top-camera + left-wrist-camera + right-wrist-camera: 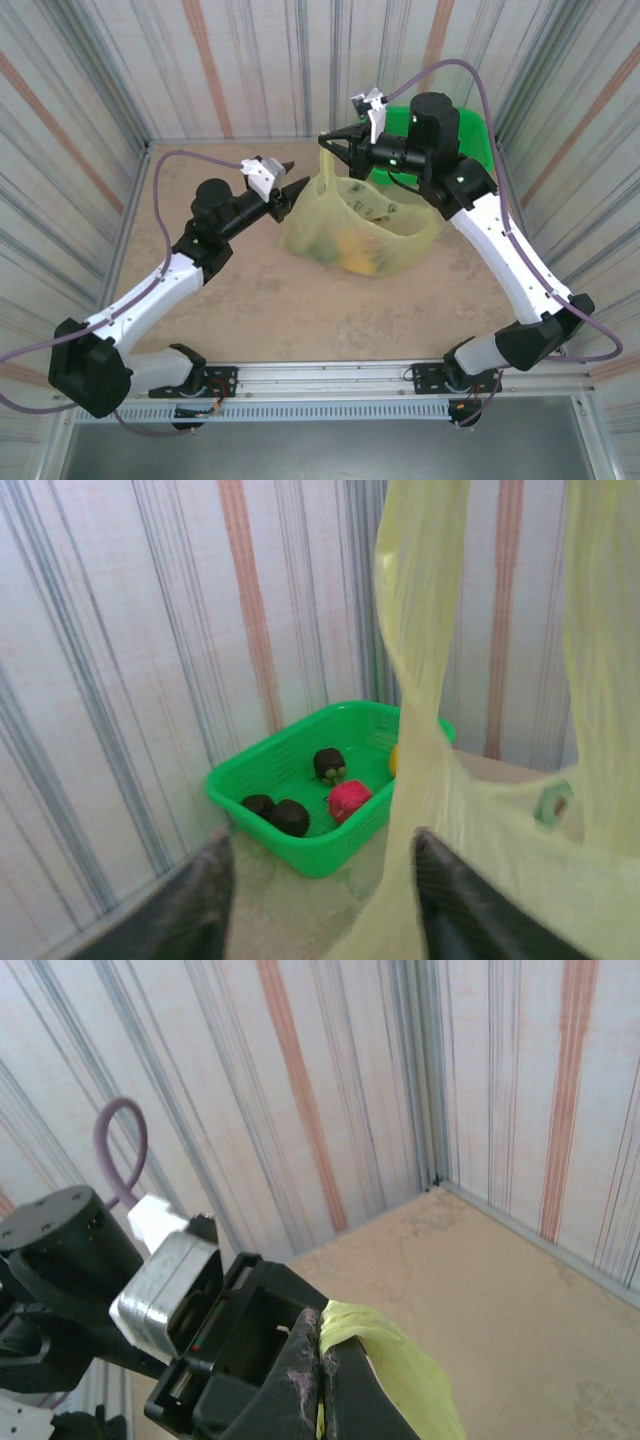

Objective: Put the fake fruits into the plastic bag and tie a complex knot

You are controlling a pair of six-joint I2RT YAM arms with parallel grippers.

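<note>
Right gripper (335, 146): jaws clamped on plastic bag (375, 235) handle, held above tabletop (250, 300). Left gripper (293, 190): jaws apart, just beside the bag. Fake fruits (352, 250) visible inside bag.

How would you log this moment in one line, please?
right gripper: shut on plastic bag handle, held up | left gripper: open beside bag | fake fruits: some in green basket

The right tool (320, 1390) sits at the bottom edge, its dark jaws pressed together on a bunched strip of the pale yellow-green plastic bag (395, 1365). Just beside it on the left is the left arm (60, 1245) with a silver block (165, 1285) and a looping purple cable (112, 1135). Beyond them, the beige worktop (500, 1290) meets the striped walls (250, 1080).
</note>
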